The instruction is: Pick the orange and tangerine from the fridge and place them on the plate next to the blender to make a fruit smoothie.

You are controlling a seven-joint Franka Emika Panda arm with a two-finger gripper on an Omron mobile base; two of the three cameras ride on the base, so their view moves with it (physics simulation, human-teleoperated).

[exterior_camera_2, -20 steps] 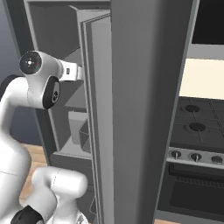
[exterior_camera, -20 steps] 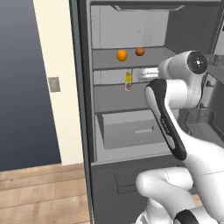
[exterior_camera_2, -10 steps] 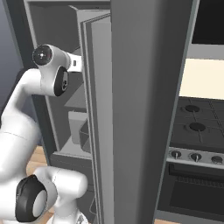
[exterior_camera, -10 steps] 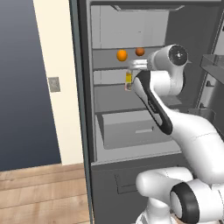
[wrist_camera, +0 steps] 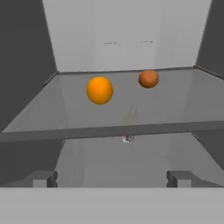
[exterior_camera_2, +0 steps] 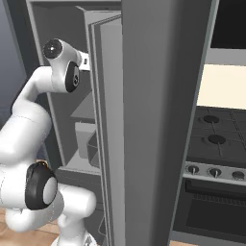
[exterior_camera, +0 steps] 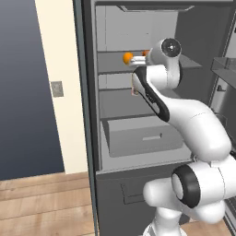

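Inside the open fridge [exterior_camera: 115,27], the orange [wrist_camera: 99,90] sits on the upper glass shelf [wrist_camera: 113,130], left of centre. The smaller, darker tangerine [wrist_camera: 148,78] sits farther back and to its right. My gripper [wrist_camera: 111,179] is open and empty. It hovers just outside the shelf's front edge and faces both fruits, neither of which it touches. In the left base view the orange [exterior_camera: 127,57] shows just left of my hand, and the arm [exterior_camera: 166,50] covers most of the tangerine [exterior_camera: 145,53].
A small bottle [wrist_camera: 127,139] stands on the shelf below, under the glass. A pale drawer [exterior_camera: 143,136] sits lower in the fridge. The open door [exterior_camera_2: 158,120] with its bins [exterior_camera: 226,69] stands at my right. A stove [exterior_camera_2: 216,139] lies beyond the door.
The arm has swung left and up, bringing the hand to the front of the upper fridge shelf. The jaws stayed open and the fruits have not moved.
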